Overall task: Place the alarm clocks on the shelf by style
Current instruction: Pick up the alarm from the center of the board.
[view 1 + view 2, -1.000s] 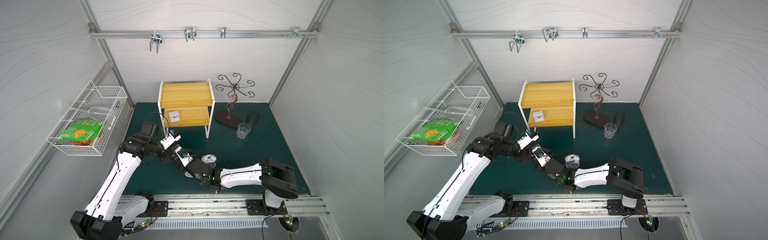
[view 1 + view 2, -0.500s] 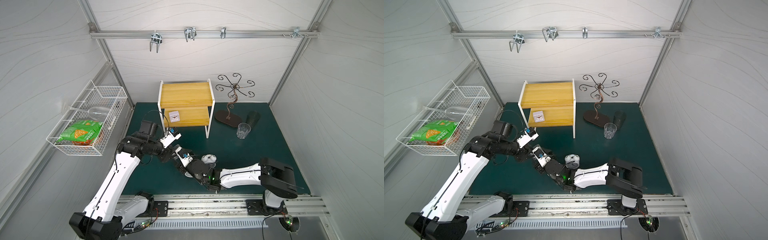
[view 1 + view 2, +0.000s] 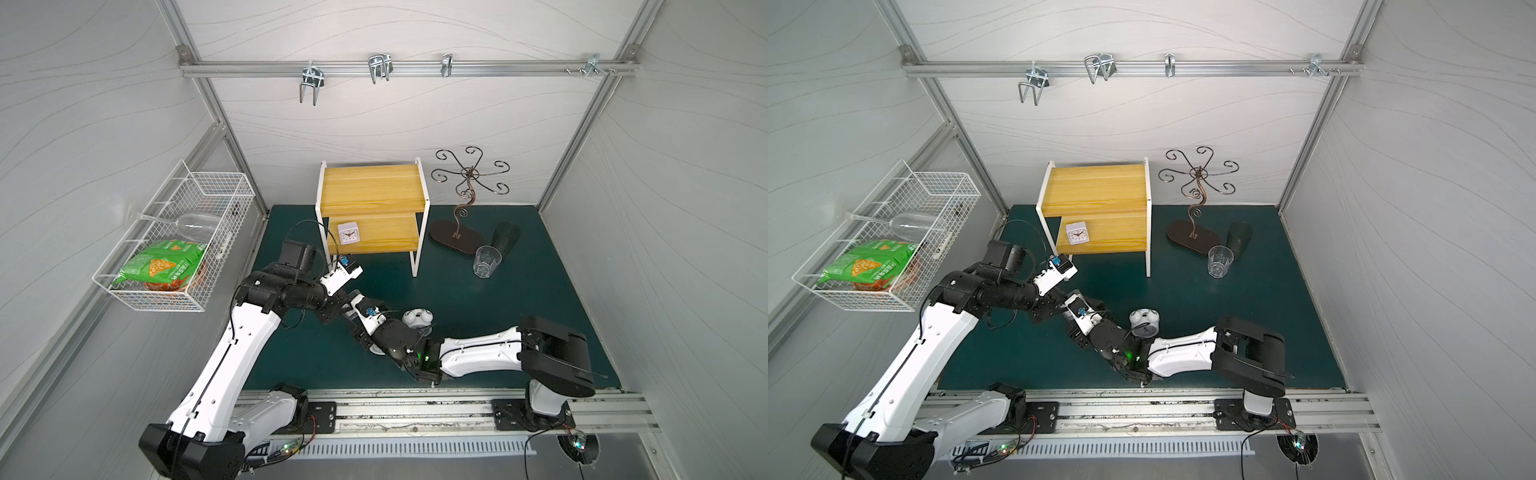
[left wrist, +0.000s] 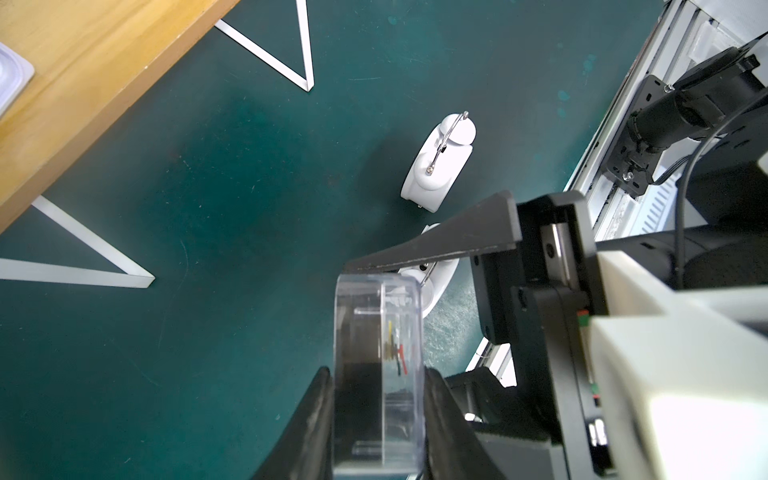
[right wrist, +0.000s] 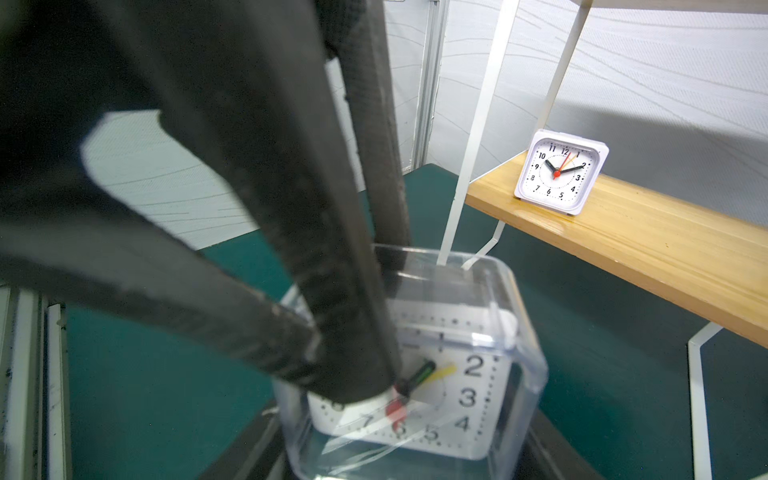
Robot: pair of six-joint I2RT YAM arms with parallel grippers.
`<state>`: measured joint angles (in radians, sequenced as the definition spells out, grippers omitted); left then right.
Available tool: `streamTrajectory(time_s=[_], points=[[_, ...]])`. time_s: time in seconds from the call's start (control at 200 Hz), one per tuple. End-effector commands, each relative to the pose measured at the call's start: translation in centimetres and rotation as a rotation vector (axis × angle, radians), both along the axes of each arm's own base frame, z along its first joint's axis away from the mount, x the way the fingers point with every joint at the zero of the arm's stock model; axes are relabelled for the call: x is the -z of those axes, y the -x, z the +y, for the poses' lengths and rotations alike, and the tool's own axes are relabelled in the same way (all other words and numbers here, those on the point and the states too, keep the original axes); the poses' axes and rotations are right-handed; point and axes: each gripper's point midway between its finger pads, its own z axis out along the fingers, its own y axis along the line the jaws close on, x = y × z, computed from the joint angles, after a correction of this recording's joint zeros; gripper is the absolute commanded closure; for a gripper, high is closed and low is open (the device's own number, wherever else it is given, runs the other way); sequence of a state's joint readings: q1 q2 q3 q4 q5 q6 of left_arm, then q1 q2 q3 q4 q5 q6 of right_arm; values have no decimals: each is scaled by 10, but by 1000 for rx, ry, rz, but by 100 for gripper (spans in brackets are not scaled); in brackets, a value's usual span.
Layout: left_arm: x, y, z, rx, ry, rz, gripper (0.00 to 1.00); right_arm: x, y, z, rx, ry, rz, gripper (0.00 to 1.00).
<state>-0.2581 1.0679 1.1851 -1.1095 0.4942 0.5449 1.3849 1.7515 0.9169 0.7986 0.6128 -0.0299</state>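
A clear-cased square clock (image 4: 378,353) (image 5: 469,374) hangs low over the green mat between both grippers. My left gripper (image 4: 378,376) (image 3: 334,311) is shut on its front and back faces. My right gripper (image 5: 399,457) (image 3: 353,307) has its fingers against the case's two sides. A white square clock (image 3: 348,234) (image 5: 559,172) stands on the lower board of the shelf (image 3: 374,187) (image 3: 1100,187). One round twin-bell clock (image 3: 417,318) (image 4: 440,166) stands on the mat beside my right wrist. A second twin-bell clock (image 4: 436,282) is partly hidden behind my right finger.
A clear drinking glass (image 3: 487,261), a dark tumbler (image 3: 505,241) and a curly wire stand (image 3: 457,241) sit right of the shelf. A wire basket (image 3: 174,249) with a snack bag and a wine glass hangs on the left wall.
My left jaws have closed onto the clear clock, and the left wrist has shifted slightly. The right arm has stayed in place.
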Motion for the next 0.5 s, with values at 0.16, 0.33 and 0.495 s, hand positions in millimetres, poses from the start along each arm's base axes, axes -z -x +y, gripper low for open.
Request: streamTrajectory(time_s=[0.16,0.33,0.495], points=[[-4,-1,-1,14,-1,-31,71,-24,-3,2,2,-56,-11,19],[-2,-2,0,13,-12,-34,70,-28,-4,2,6,-61,-19,19],[4,-4,3,8,-33,-36,70,-34,-4,2,6,-68,-24,19]])
